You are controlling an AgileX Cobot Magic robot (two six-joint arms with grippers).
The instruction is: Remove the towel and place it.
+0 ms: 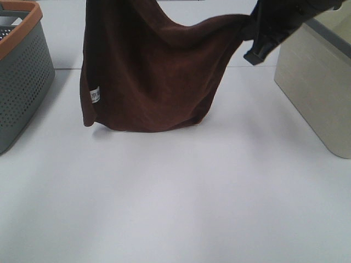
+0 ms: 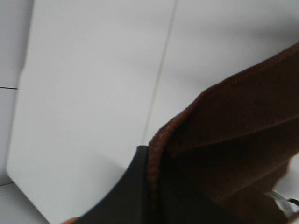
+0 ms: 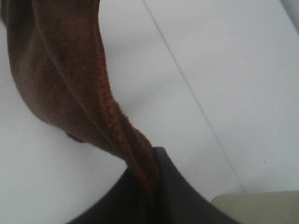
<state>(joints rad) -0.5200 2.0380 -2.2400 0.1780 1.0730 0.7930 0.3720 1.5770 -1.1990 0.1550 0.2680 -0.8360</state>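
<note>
Exterior high shows you the white table point(image 1: 175, 213) nearest, then the brown towel point(image 1: 148, 76) hanging spread between grey basket point(image 1: 22, 76) and beige bin point(image 1: 318, 87). Left gripper point(image 2: 152, 182) and right gripper point(image 3: 152, 184) each pinch an upper edge.

The left pincer point(image 2: 154, 193) and right pincer point(image 3: 152, 189) show matte black fingers with straight, angular edges, and the right arm point(image 1: 285, 19) is black and angular.
</note>
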